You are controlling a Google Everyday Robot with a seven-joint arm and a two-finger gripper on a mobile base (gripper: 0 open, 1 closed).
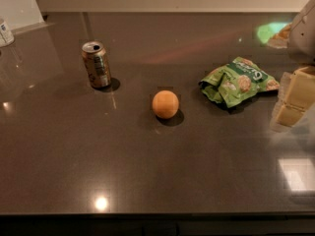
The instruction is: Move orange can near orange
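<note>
The orange can (96,64) stands upright on the dark countertop at the back left, brownish-gold with a silver top. The orange (165,104) is a round fruit near the middle of the counter, to the right of the can and closer to me, well apart from it. My gripper (291,104) hangs at the right edge of the view, cream-coloured, just right of the green snack bag and far from the can. It holds nothing that I can see.
A crumpled green snack bag (238,81) lies right of the orange. A white container with blue marks (5,32) stands at the far left edge. The counter's front edge (157,214) runs along the bottom.
</note>
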